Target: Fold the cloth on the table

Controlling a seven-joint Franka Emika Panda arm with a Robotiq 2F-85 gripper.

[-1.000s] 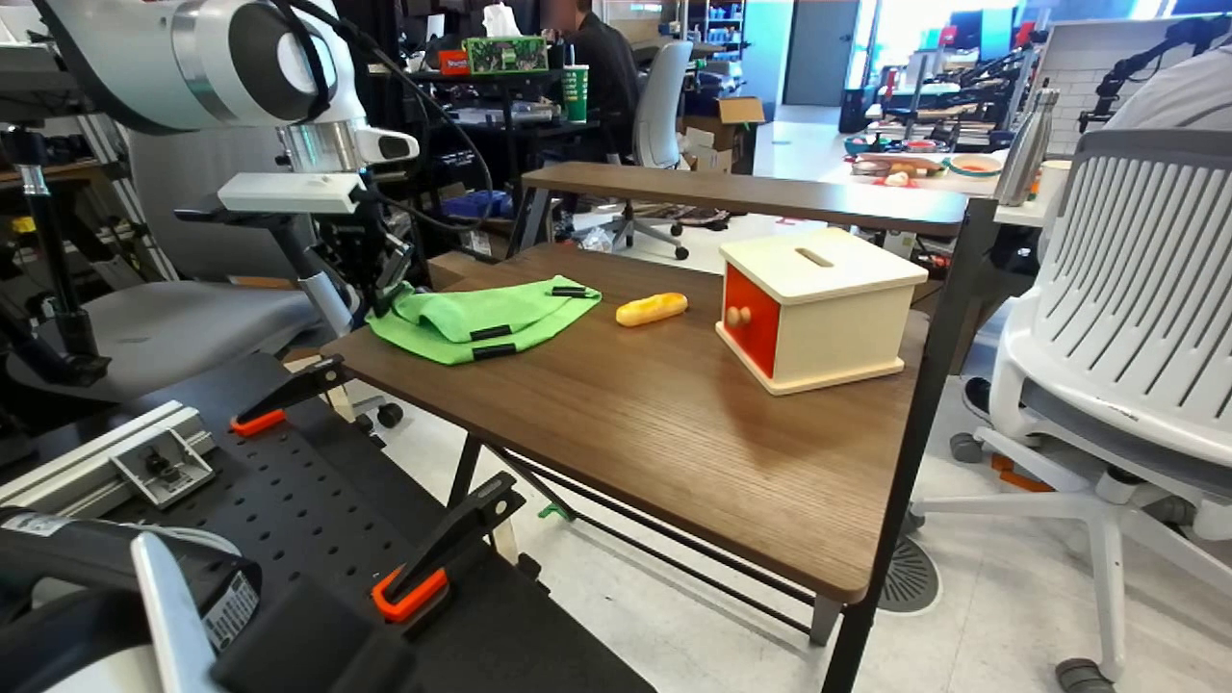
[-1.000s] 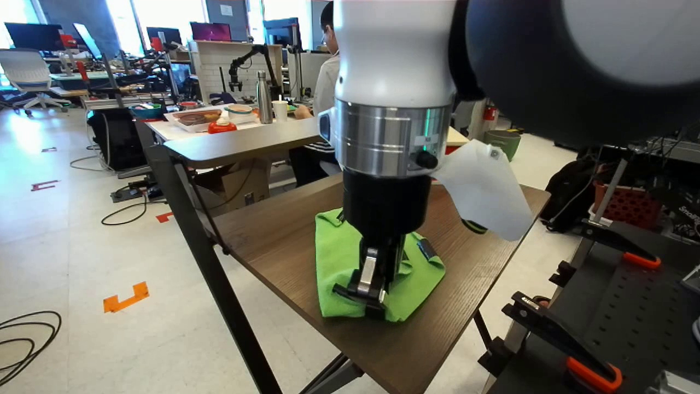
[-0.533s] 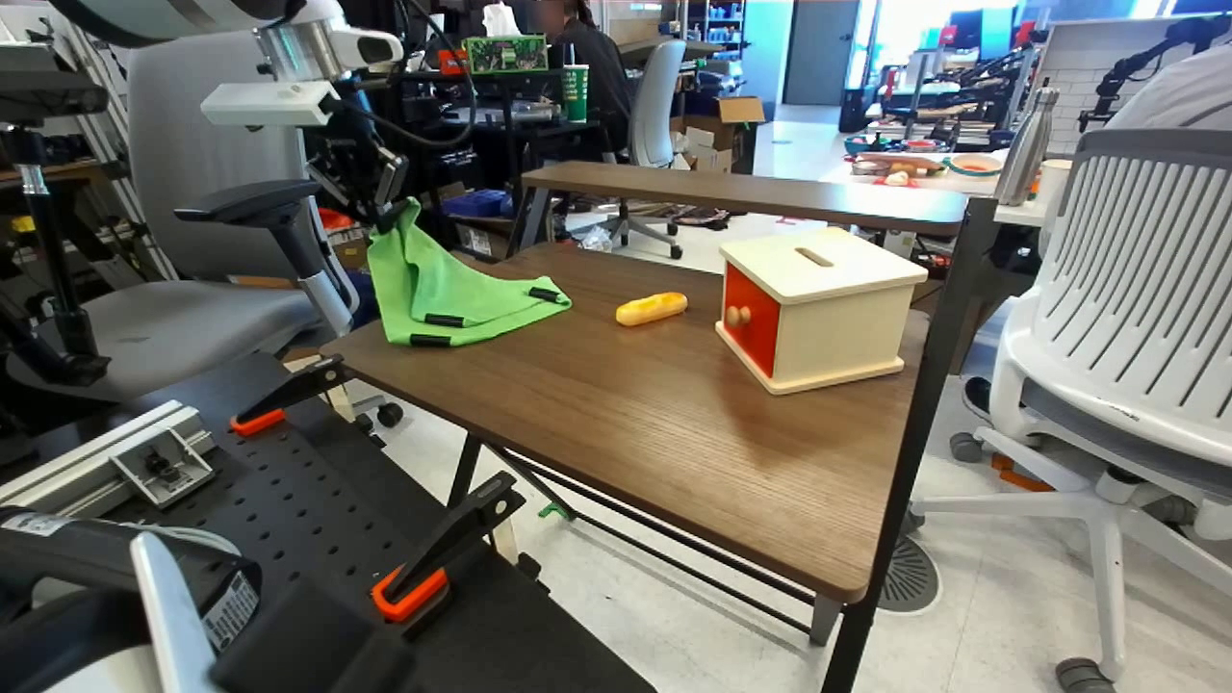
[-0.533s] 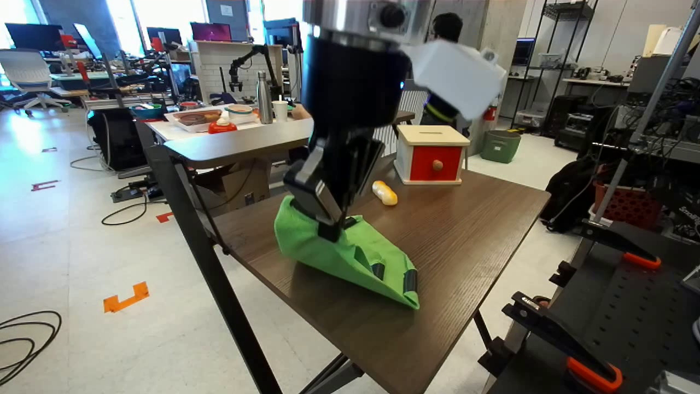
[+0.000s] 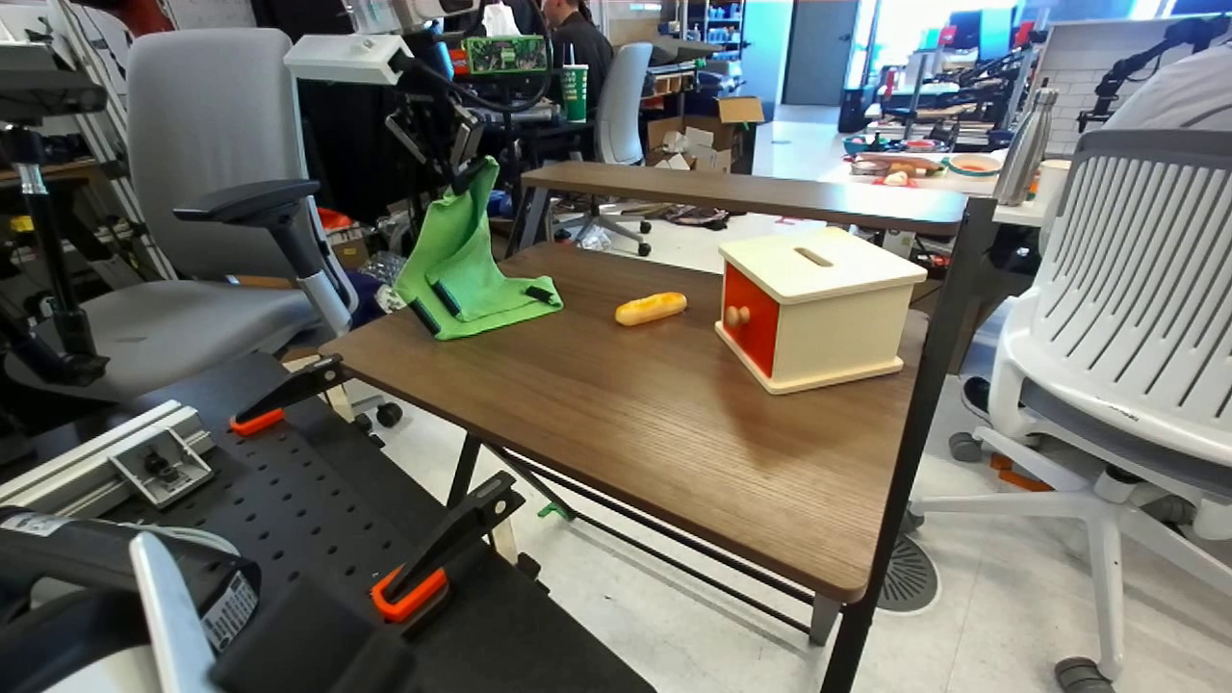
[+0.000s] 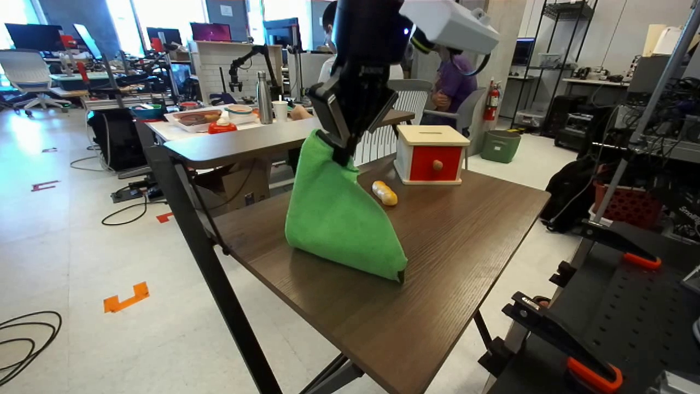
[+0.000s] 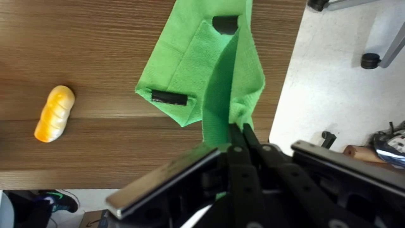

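Observation:
The lime-green cloth (image 5: 460,236) hangs from my gripper (image 5: 464,181) in both exterior views. My gripper is shut on its upper edge and holds that part well above the table (image 5: 664,433). The cloth's lower part rests on the table near one end, with dark strips on its corners. In an exterior view the cloth (image 6: 342,219) hangs as a slanted sheet below the gripper (image 6: 338,150). In the wrist view the cloth (image 7: 183,68) lies partly doubled over, with a raised fold running into the nearly closed fingertips (image 7: 241,126). The pinched edge is partly hidden by the fingers.
A small orange-and-white object (image 5: 652,308) lies on the table beside the cloth. A pale wooden box with a red front (image 5: 837,318) stands further along. A raised shelf (image 5: 741,197) runs along one long side. A grey chair (image 5: 226,192) stands by the cloth's end.
The gripper has risen from the tabletop with the cloth's edge held, lifting it. In the last half second it has gone higher and towards the shelf side, and the cloth hangs steeper.

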